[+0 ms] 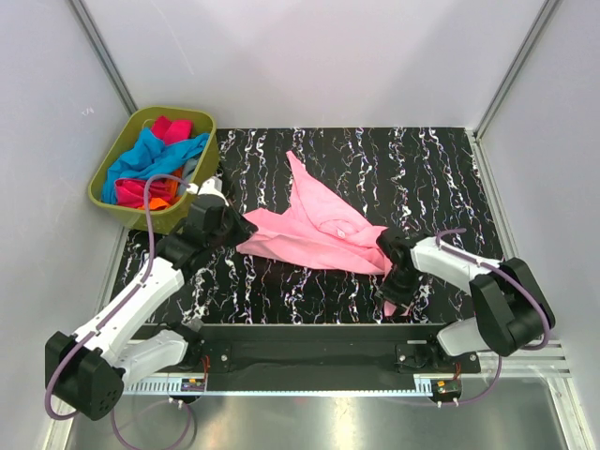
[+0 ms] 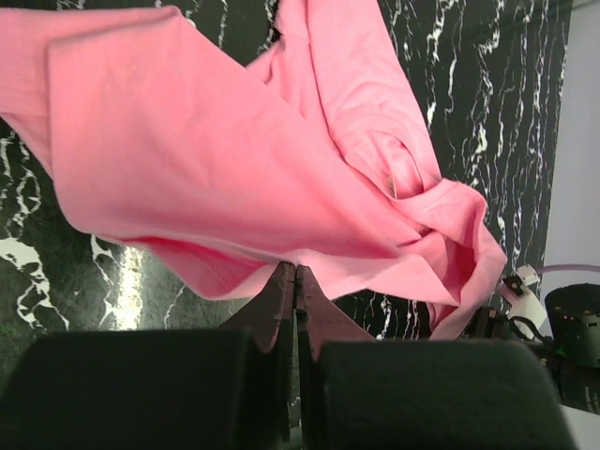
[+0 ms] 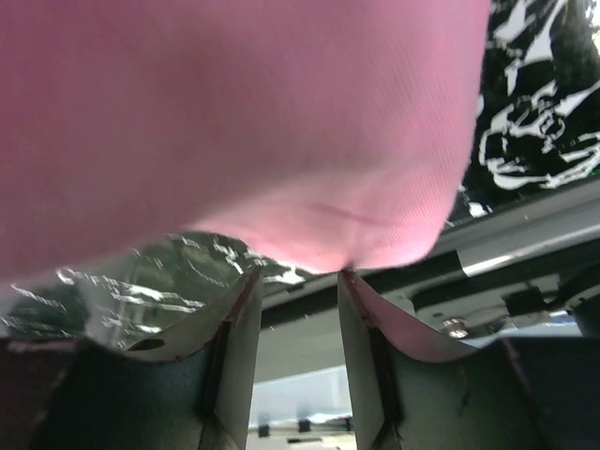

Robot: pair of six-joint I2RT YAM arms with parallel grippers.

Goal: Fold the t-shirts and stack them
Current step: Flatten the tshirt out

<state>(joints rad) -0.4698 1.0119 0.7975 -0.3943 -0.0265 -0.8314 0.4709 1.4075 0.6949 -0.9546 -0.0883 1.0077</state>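
The arm bases sit on a dark rail [image 1: 309, 334] along the near edge of the tabletop [image 1: 431, 178], which is black with white veins.

Just beyond the rail on the right, the right pincer [image 3: 298, 275] points almost straight down. Its jaws stand partly apart, with a clear gap between them. A rounded fold of the pink shirt [image 1: 319, 227] bulges down onto the fingertips [image 3: 246, 281] and touches them, but no cloth shows inside the gap. In the top view a small tip of pink pokes out below this pincer.

On the left, a little farther in, the left pincer [image 2: 295, 278] is closed tight, its two fingers pressed flat together with the shirt's lower edge pinched at their tips.

The pink shirt lies crumpled between the two pincers at mid-tabletop. Its left part is raised, throwing a shadow beneath. One long point of cloth stretches away toward the far side.

At the far left, off the tabletop's corner, stands an olive-green bin [image 1: 174, 111]. Heaped in it are the other shirts [image 1: 150, 161]: blue, magenta and orange, with a little grey showing.
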